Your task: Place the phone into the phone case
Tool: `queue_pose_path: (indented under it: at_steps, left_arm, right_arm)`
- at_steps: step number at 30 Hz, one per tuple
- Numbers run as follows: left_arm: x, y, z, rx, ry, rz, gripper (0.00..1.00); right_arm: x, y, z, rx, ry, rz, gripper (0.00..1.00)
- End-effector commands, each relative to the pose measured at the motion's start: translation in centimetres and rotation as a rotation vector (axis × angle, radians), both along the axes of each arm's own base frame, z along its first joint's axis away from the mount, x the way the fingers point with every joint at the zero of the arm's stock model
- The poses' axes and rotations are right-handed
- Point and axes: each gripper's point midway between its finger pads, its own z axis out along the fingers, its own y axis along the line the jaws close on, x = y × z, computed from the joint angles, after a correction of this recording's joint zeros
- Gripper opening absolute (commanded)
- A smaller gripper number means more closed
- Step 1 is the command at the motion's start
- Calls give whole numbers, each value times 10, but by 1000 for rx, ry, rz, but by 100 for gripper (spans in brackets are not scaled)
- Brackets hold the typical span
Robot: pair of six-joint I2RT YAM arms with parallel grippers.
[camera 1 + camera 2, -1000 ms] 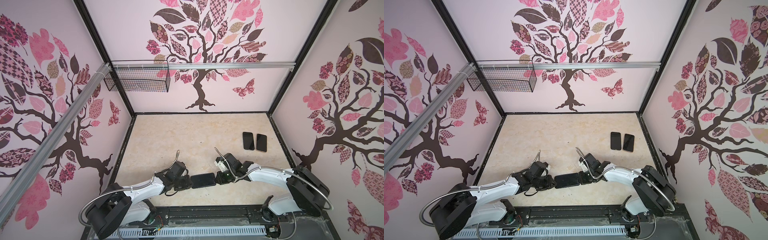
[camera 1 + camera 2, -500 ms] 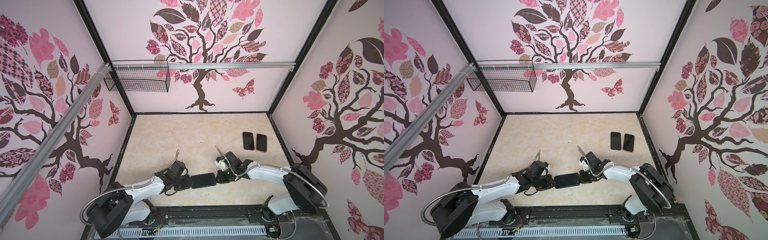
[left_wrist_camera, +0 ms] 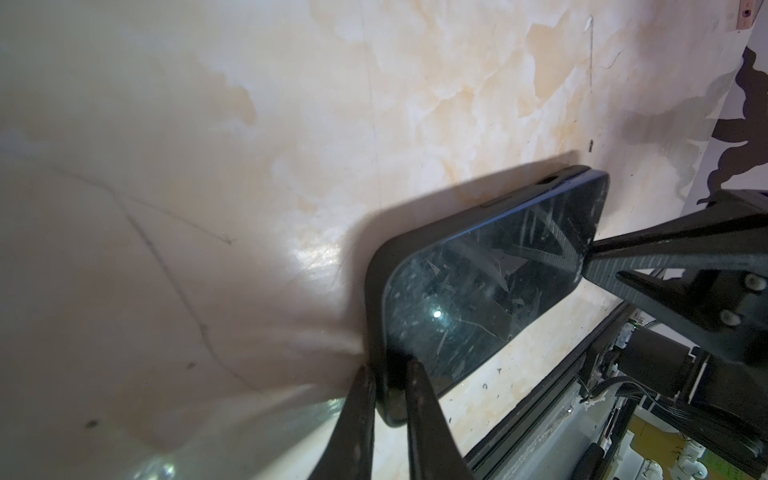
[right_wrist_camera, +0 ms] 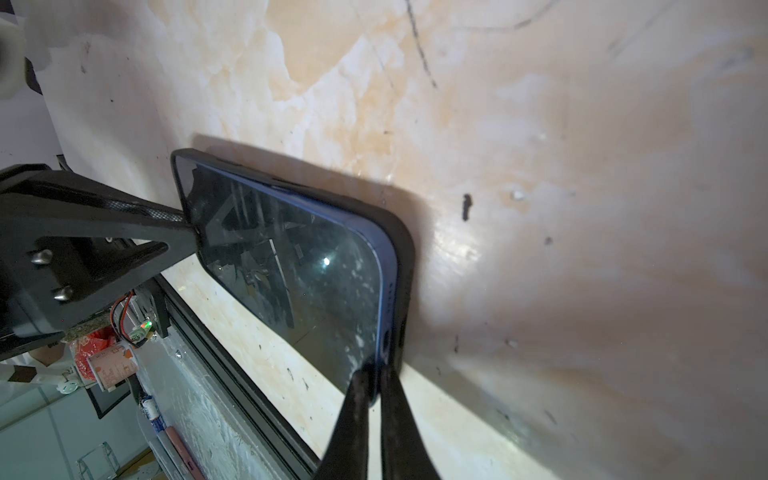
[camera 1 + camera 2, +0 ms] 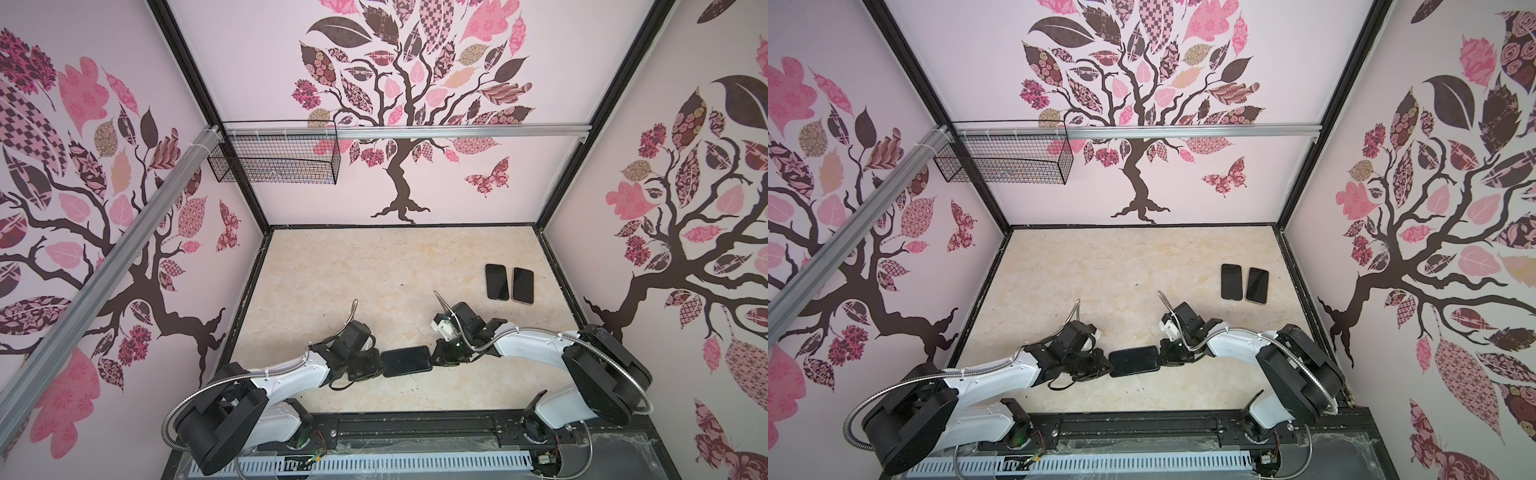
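Marble-look tabletop (image 5: 353, 282) in a booth w/ pink tree-decal walls (image 5: 457, 216). A wire basket (image 5: 274, 162) hangs from the rail at back left. Two spare phones (image 5: 497, 281) lie side by side, screens up, near the right wall and well apart from both arms.

The phone (image 5: 405, 360) lies flat near the front edge, about centre, long side running across, between the two grippers in both top views. It sits screen up in the black phone case (image 3: 374, 291), and the glass is scratched. At the left gripper's end the case rim wraps the screen corner. At the right gripper's end the phone's blue side stands above the rim — not fully seated there.

Left gripper (image 3: 388, 376): fingers straddle the case's end near a corner and pinch it, w/ the case filling the narrow gap. Right gripper (image 4: 374, 374): fingers pressed almost together, tips at the phone's opposite end by a corner — can't tell if they nip the edge or only push on it.
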Motion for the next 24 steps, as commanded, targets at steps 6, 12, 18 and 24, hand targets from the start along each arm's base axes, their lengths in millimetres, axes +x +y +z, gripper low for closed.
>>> queue_pose_path:
  at_steps: [6, 12, 18, 24]
  left_arm:
    - [9, -18, -2, -46, -36, -24, 15]
    - [9, -18, -4, -44, -28, -24, 15]
    - [9, -19, -4, -46, -27, -24, 15]
    - [8, -19, -5, -46, -25, -25, 15]
  right_arm:
    - [-21, 29, -14, 103, 42, 107, 10]
    - [-26, 36, -23, 98, 56, 124, 10]
    - [-30, 38, -35, 79, 67, 123, 9]
    - [-33, 39, -51, 26, 65, 126, 8]
